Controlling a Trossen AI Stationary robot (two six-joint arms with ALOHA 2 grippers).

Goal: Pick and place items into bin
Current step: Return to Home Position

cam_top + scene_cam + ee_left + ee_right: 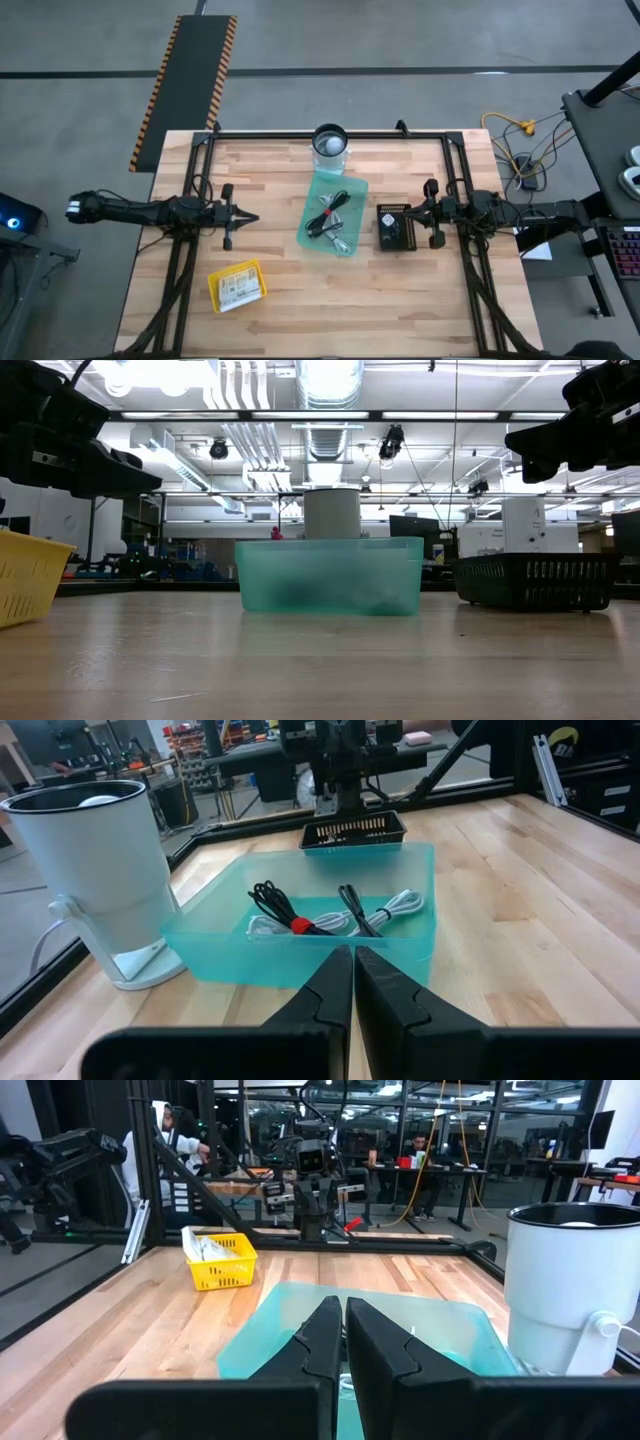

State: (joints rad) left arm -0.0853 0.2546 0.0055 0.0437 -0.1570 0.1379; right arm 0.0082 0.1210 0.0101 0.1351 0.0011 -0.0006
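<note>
Light, floppy cables [285,910] lie in the central green bin [250,955], probably best pinched mid-coil; left gripper [245,217] and right gripper [418,212] flank it, closed and empty.

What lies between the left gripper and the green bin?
Nothing: in the high view, only bare table lies between the left gripper and the green bin.

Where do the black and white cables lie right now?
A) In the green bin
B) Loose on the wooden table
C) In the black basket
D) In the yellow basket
A: the left wrist view shows the cables lying inside the green bin.
</note>
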